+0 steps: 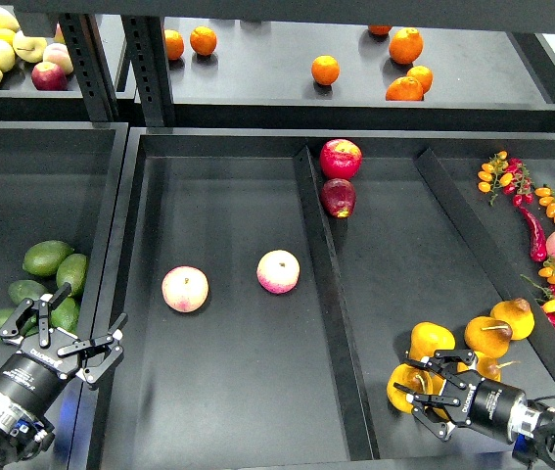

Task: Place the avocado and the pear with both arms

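Several green avocados lie in the left tray (23,186). A darker avocado (23,291) lies among brighter ones (47,258). My left gripper (65,327) is open and empty, and hovers over the front of that cluster, partly hiding two of them. Several yellow-orange pears lie in the right compartment. My right gripper (421,386) is open, and its forked fingers straddle the frontmost pear (399,380). I cannot tell whether they touch it. Other pears (432,340) (514,316) lie just behind.
Two pink-yellow peaches (185,289) (278,271) lie in the middle compartment. Two red apples (340,158) lie by the divider (328,284). Peppers and small tomatoes (541,225) lie at the far right. Oranges (325,70) and apples (3,49) are on the upper shelf.
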You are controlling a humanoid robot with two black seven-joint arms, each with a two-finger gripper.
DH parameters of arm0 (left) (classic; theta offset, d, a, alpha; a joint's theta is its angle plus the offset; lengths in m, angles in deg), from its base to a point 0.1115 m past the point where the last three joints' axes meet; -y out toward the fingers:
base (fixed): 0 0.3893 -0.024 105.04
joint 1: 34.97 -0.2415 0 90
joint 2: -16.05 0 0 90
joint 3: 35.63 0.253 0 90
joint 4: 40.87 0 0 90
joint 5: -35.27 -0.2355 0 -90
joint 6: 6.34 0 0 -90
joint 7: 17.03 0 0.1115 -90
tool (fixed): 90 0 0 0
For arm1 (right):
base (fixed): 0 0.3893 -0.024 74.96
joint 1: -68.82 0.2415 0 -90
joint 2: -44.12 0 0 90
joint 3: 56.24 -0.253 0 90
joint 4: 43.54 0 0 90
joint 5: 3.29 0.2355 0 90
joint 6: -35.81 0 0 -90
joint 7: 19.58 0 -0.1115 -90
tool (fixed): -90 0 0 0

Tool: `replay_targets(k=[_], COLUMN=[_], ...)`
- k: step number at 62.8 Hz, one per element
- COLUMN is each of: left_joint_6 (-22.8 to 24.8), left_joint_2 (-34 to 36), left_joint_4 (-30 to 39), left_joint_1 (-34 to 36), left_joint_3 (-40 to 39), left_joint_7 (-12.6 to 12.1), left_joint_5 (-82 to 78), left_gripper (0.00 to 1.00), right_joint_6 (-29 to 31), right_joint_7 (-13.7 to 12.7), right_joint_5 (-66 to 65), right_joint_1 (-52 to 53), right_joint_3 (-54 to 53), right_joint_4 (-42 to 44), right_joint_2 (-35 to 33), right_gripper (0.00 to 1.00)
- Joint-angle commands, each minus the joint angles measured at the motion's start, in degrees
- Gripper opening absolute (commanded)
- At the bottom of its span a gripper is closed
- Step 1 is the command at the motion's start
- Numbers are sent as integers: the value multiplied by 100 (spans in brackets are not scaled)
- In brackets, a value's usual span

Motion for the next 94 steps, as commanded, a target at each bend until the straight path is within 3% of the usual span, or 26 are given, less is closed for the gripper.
replay_targets(k=[1, 7, 24, 36, 63, 94], left_joint_6=[0, 0, 0, 0, 0, 0], left_joint_2=[0, 0, 0, 0, 0, 0], left_joint_4=[9, 9, 27, 27, 36, 45], left_joint_1=[-9, -18, -35, -70, -79, -123], left_joint_3=[0, 0, 0, 0, 0, 26], left_joint_7=[0, 0, 0, 0, 0, 0], left_joint_5=[0, 0, 0, 0, 0, 0], left_gripper=[99, 99, 99, 99, 99, 99], right_joint_6=[0, 0, 0, 0, 0, 0], right_joint_7=[0, 0, 0, 0, 0, 0], right_joint_5=[9, 27, 53, 53, -878, -448], right_joint_1=[28, 36, 107, 230, 283, 405], right_joint_3=[-8, -9, -334, -351, 167, -79], right_joint_4=[-2, -10, -125, -142, -72, -221], right_joint_2=[0, 0, -35, -106, -562, -519], right_gripper=[70, 80, 84, 99, 99, 99])
